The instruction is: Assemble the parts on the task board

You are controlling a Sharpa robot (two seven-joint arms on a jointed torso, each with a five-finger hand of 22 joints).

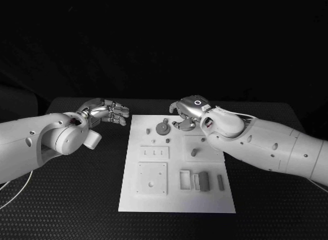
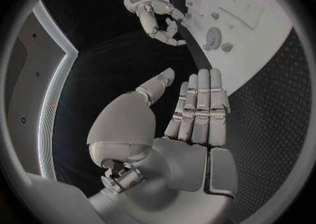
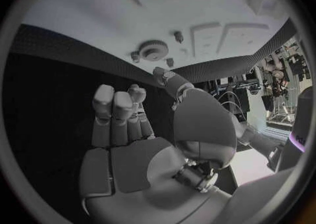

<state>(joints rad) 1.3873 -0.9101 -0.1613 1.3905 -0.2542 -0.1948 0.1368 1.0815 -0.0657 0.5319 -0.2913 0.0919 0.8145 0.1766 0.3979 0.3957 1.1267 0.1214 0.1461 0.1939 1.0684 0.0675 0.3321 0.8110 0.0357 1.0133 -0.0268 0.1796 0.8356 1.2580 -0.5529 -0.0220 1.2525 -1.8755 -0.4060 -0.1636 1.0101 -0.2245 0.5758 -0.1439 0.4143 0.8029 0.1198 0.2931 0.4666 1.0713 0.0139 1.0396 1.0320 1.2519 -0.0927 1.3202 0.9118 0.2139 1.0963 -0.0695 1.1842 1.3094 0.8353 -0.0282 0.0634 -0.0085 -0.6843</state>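
white task board (image 1: 177, 200) carries a gear (image 1: 163, 128) and small parts (image 1: 202, 180).

White task board (image 1: 177, 200) is lying flat between both hands' fingers; a gear part (image 1: 163, 128) is seated near the right fingers (image 1: 180, 123).

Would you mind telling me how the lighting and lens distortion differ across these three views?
Head view: the task board is evenly lit against a dark table and background, its edges straight. Left wrist view: fisheye bends the board's edge behind the left hand. Right wrist view: the same bending, with the right hand dim and softly shadowed.
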